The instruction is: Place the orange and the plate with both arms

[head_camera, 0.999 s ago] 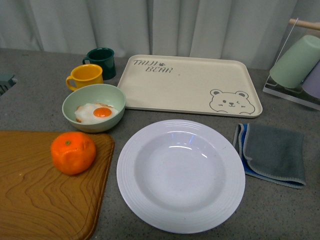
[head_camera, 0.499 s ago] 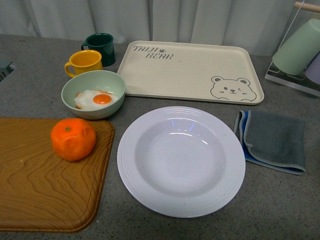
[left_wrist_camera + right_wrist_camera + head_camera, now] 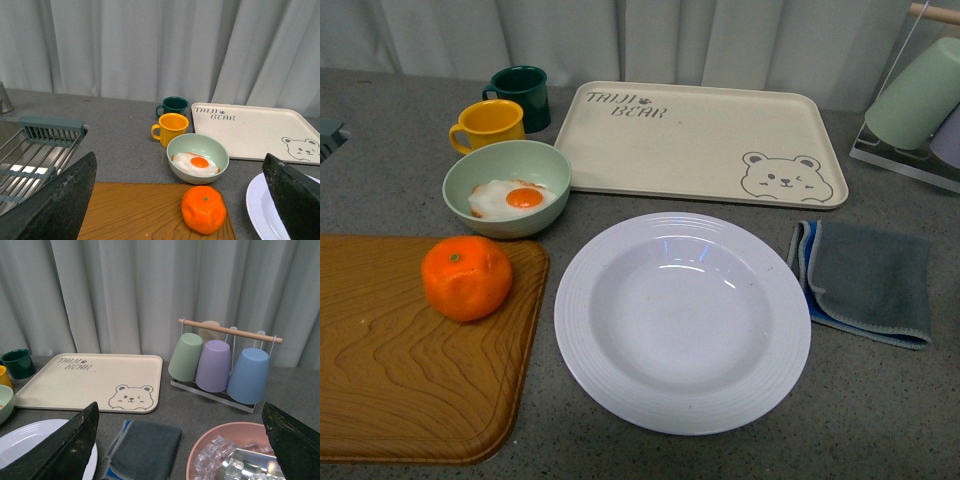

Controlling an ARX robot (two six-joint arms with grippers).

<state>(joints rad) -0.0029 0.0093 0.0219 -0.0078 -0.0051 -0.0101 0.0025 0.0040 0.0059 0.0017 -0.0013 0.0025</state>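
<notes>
The orange sits on the right end of a wooden cutting board; it also shows in the left wrist view. The white plate lies on the counter to its right, empty; its edge shows in the left wrist view and in the right wrist view. Neither arm shows in the front view. My left gripper is open, back from the orange and above the board. My right gripper is open above a grey cloth and a pink bowl of ice.
A pale green bowl with a fried egg, a yellow mug and a dark green mug stand behind the board. A cream bear tray lies at the back. The grey cloth is right of the plate. A cup rack stands far right, a sink rack far left.
The front view has tilted slightly, so everything sits a little higher in it than earlier. Nothing on the counter has moved.
</notes>
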